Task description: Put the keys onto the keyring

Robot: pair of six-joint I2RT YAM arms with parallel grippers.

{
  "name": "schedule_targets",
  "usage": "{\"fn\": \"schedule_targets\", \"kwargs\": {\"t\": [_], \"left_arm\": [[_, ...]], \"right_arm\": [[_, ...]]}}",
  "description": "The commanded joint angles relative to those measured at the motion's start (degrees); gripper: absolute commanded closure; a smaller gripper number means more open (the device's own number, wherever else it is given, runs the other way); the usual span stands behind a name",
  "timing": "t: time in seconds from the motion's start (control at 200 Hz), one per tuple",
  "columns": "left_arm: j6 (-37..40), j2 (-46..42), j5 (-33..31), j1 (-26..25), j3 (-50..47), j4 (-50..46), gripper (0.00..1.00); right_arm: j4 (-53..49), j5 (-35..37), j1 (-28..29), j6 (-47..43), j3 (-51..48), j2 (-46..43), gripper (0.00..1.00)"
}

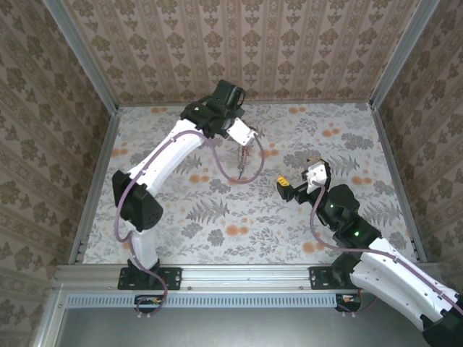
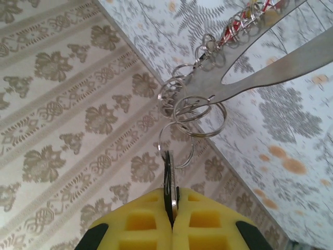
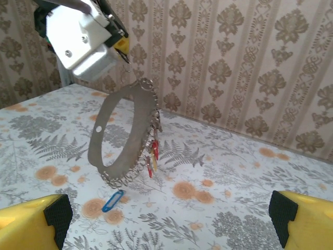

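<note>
Above the white surface printed with grey ferns and orange flowers, toward twelve o'clock from its centre in the top view, hangs the keyring, a wide loop of flat grey metal band. It looks to be clear of the print below it. Many small split rings of bright wire are strung along the band. From the right wrist, a cluster of red and yellow keys dangles at about four o'clock on the loop.

One small blue key hangs from the rings at the loop's lowest point, off the surface.

At twelve o'clock on the loop, the left gripper has its yellow pads pressed together, pinching a thin dark tab at the top of the keyring.

Off at four o'clock from the loop in the top view, the right gripper faces it with fingers spread wide, nothing between them.

Beige wallpaper with a damask pattern lines the walls around.
</note>
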Motion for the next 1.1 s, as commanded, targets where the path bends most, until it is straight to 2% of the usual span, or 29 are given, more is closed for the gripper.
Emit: {"fn": "schedule_targets", "kwargs": {"t": [0.0,0.28,0.435,0.535,1.095], "left_arm": [[-4.19,2.82,2.85,-0.94,4.07,1.86,1.0],[-11.62,7.34,5.8,0.49,5.75,0.89,1.0],[-13.62,6.11,6.63,2.41,1.59,0.54,1.0],[-16.01,4.37,9.79,4.45,-1.25,-1.1,1.0],[-18.39,-7.06,14.03,15.48,-29.94,2.08,1.0]], "right_arm": [[-1.67,2.89,-1.07,1.21,-1.04,-1.41,0.0],[-4.32,2.1,-3.05,0.86,-0.75,-2.85,0.0],[-3.83,0.51,-3.89,1.23,-1.01,-2.25,0.0],[-3.28,-0.53,-4.07,1.76,-1.36,-1.55,0.0],[0.7,-4.23,-5.08,0.83,0.54,5.99,0.0]]}}
